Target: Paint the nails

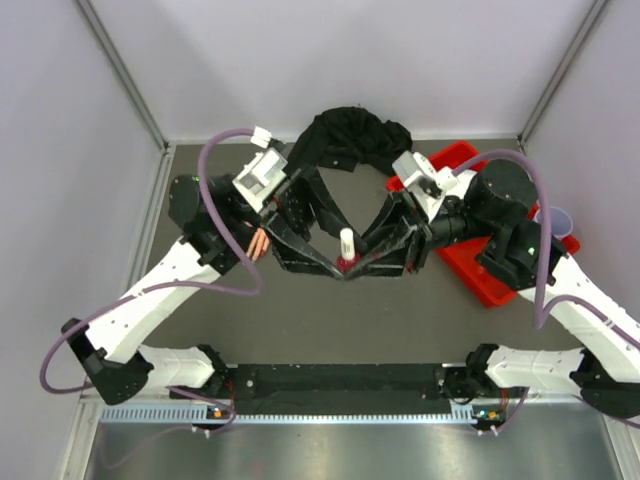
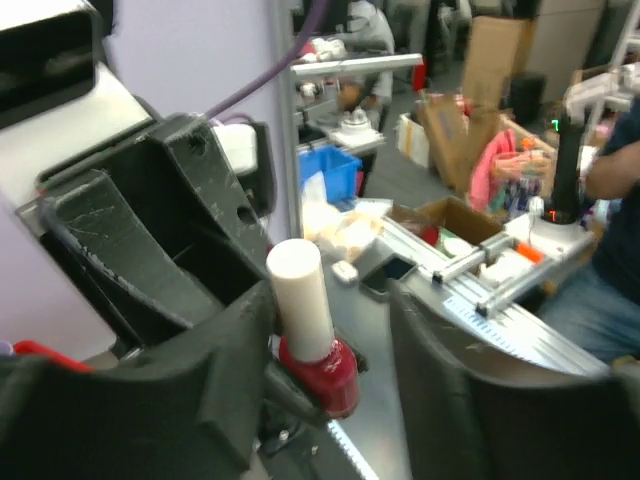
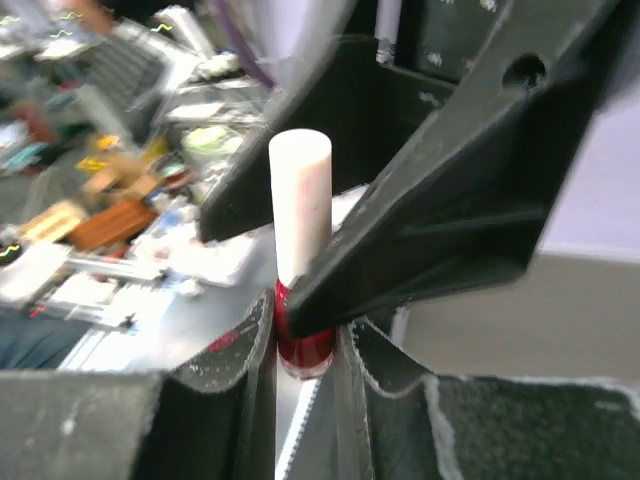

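A small red polish bottle [image 1: 345, 262] with a white cap [image 1: 346, 241] is held upright high above the table between both grippers. My right gripper [image 3: 305, 335] is shut on the red body [image 3: 303, 345]. My left gripper [image 2: 330, 335] is open, its fingers wide apart around the bottle [image 2: 322, 370], with the cap [image 2: 300, 295] close to one finger. The peach mannequin hand [image 1: 259, 243] shows only as fingertips under my left arm. Its nails are too small to make out. Its black sleeve [image 1: 350, 135] lies at the back.
A red tray [image 1: 480, 275] sits at the right under my right arm. A pale purple cup [image 1: 560, 220] stands beside the right wall. Grey walls close in the left, back and right sides.
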`<state>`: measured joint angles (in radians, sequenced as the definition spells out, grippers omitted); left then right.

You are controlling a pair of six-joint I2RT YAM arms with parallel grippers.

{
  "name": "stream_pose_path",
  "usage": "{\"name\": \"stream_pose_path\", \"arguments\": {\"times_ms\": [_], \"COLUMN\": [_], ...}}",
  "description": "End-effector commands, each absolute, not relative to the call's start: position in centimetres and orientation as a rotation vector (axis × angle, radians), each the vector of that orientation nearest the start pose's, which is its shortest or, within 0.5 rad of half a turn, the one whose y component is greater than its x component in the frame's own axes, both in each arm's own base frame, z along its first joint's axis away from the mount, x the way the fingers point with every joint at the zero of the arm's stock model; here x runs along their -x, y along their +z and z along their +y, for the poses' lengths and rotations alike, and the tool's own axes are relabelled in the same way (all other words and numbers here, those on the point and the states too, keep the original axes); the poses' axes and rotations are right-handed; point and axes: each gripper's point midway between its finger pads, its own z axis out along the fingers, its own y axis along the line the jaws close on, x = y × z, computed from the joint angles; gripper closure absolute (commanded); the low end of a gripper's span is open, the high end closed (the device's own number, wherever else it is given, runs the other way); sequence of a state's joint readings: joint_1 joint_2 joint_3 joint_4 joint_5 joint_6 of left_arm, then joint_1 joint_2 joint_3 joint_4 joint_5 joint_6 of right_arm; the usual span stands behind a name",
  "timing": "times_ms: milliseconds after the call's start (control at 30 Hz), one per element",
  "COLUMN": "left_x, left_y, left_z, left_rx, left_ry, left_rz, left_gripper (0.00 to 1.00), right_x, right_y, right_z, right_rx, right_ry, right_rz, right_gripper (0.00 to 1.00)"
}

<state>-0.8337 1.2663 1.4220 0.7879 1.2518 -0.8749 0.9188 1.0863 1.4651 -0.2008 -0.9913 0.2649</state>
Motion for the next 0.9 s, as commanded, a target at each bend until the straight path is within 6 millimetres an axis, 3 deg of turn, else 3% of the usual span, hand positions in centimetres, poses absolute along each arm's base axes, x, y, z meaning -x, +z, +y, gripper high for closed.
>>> {"name": "stream_pose_path", "arguments": {"times_ms": [0,67,167,233,267,400,600,867], "left_x": [-8.3,-10.3,-11.7,-12.5,-14.2,-17.4,-18.6,-19.5], "left_y": [50.5,50.7,51.2,51.5,51.1,51.8,52.8,52.5], "left_z": [-29.9,-29.4,-28.7,-28.1,-28.1,-27.0,-27.0,-28.1], "left_rx": [-1.371,-1.274,-1.205,-1.155,-1.076,-0.858,-0.698,-0.693], "left_ry": [-1.594,-1.526,-1.409,-1.329,-1.264,-1.139,-1.208,-1.243], "left_rz": [0.835,0.943,0.987,1.006,1.076,1.185,1.209,1.227], "left_gripper": [0.37,0.29,0.23,0.22,0.22,0.22,0.28,0.28], "right_x": [-7.5,-8.3,-9.5,-10.5,-10.9,-12.9,-16.6,-17.9], "right_y": [51.6,50.9,49.9,49.3,49.2,48.5,47.4,47.1], "right_z": [30.5,30.7,30.7,30.5,30.4,30.2,30.1,30.4], "right_rx": [1.158,1.147,1.133,1.098,1.091,1.023,0.918,0.885], "right_ry": [1.408,1.377,1.297,1.246,1.223,1.129,0.978,0.940], "right_rz": [1.025,1.067,1.120,1.170,1.176,1.247,1.361,1.399], "right_gripper": [1.00,1.00,1.00,1.00,1.00,1.00,1.00,1.00]}}
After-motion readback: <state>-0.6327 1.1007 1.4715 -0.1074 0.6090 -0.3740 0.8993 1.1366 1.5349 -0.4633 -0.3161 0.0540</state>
